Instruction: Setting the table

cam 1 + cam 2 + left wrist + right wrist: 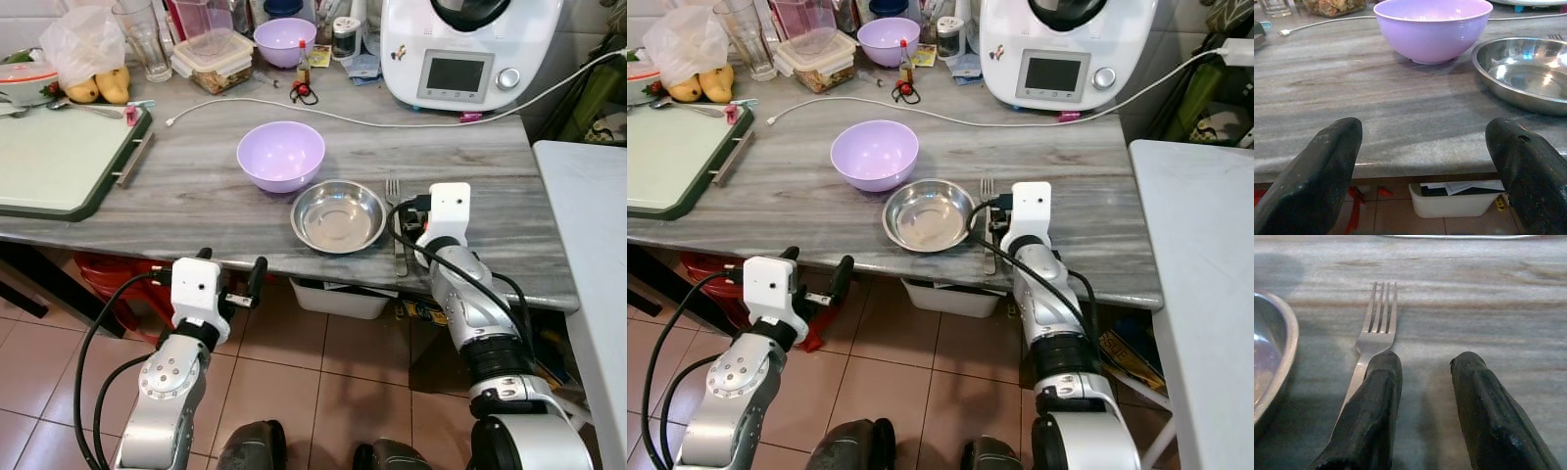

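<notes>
Fork (pixel 1376 313) lies on the table (pixel 196 186) just right of the steel bowl (pixel 338 216), long axis running near to far, tines far. Right gripper (pixel 1422 396) is low over its handle end; fingers apart, the left finger over the handle, the other on bare table to the right, so nothing is clamped. Right forearm reaches up from the near edge. Left gripper (pixel 230 284) is just off the near edge, a little above table height, fingers wide apart. Purple bowl (pixel 280 155) sits far-left of the steel bowl.
</notes>
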Robot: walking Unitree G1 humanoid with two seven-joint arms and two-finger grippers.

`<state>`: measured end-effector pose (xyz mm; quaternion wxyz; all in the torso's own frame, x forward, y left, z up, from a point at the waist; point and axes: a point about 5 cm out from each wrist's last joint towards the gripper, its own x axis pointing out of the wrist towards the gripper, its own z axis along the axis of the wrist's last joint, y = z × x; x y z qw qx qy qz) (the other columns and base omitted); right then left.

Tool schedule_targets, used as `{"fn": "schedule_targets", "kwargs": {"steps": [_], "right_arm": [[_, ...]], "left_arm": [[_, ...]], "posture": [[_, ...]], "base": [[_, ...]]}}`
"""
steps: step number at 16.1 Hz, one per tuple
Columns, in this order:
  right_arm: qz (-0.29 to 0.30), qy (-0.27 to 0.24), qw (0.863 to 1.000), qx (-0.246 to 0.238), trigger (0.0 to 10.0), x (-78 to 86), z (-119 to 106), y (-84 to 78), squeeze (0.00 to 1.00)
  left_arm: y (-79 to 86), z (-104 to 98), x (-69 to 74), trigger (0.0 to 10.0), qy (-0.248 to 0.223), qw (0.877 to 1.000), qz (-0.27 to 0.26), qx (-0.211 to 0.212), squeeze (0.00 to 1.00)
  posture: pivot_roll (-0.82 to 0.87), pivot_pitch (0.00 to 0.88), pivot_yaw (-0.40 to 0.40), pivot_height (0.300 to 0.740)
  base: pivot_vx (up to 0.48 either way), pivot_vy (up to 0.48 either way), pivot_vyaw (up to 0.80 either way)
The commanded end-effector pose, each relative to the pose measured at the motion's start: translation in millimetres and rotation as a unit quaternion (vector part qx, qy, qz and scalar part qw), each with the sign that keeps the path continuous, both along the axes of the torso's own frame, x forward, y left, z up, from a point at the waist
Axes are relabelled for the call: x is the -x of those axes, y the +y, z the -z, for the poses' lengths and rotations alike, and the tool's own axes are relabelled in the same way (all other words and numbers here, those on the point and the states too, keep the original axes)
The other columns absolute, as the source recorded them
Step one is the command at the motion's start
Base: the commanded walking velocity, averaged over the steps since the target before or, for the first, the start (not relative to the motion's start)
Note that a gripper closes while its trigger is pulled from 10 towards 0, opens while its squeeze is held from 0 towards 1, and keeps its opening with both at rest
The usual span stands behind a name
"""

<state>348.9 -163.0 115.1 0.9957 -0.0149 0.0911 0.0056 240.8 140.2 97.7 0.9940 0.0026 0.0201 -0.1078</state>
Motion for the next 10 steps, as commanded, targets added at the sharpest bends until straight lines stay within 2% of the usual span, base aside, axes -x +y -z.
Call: {"fn": "schedule_targets", "kwargs": {"steps": [1, 5, 6, 7, 8, 9, 10], "right_arm": [[0.01, -0.014, 1.0, 0.003, 10.0, 2.5, -5.4, -3.2, 0.0], [0.061, -0.07, 0.996, 0.007, 10.0, 32.5, -19.9, -21.9, 0.0], [0.068, -0.096, 0.993, 0.0, 10.0, 46.2, -23.0, -25.0, 0.0], [0.068, -0.103, 0.992, -0.002, 10.0, 52.8, -23.1, -25.1, 0.0], [0.065, -0.109, 0.992, -0.016, 10.0, 67.6, -19.3, -24.1, 0.0], [0.066, -0.106, 0.992, -0.021, 10.0, 73.3, -16.2, -23.6, 1.0], [0.067, -0.104, 0.992, -0.035, 10.0, 83.8, -10.9, -21.4, 1.0]], "left_arm": [[2.5, 2.4, 0.3, 10.0, 0.006, 1.0, -0.008, -0.001, 0.0], [2.8, -2.7, 0.8, 10.0, 0.0, 1.0, -0.009, 0.014, 0.0], [5.8, -1.4, 1.1, 10.0, 0.009, 1.0, -0.02, 0.014, 0.0], [7.1, -0.4, 1.2, 10.0, 0.013, 1.0, -0.024, 0.015, 0.0], [9.5, 1.4, 2.4, 10.0, 0.017, 0.999, -0.025, 0.018, 0.0], [10.2, 2.3, 3.1, 10.0, 0.018, 0.999, -0.025, 0.018, 0.0], [11.1, 4.9, 4.1, 10.0, 0.023, 0.999, -0.027, 0.019, 0.0]], "posture": [[0.06, 0.097, 0.03, 0.74], [0.04, 0.074, 0.023, 0.74], [0.03, 0.058, 0.025, 0.74], [0.02, 0.053, 0.026, 0.74], [0.02, 0.038, 0.029, 0.74], [0.01, 0.031, 0.03, 0.74], [0.0, 0.013, 0.032, 0.74]], "base": [[0.0, 0.0, 0.0], [0.0, 0.0, 0.0], [0.0, 0.0, 0.0], [0.0, 0.0, 0.0], [0.0, 0.0, 0.0], [0.0, 0.0, 0.0], [0.0, 0.0, 0.0]]}}
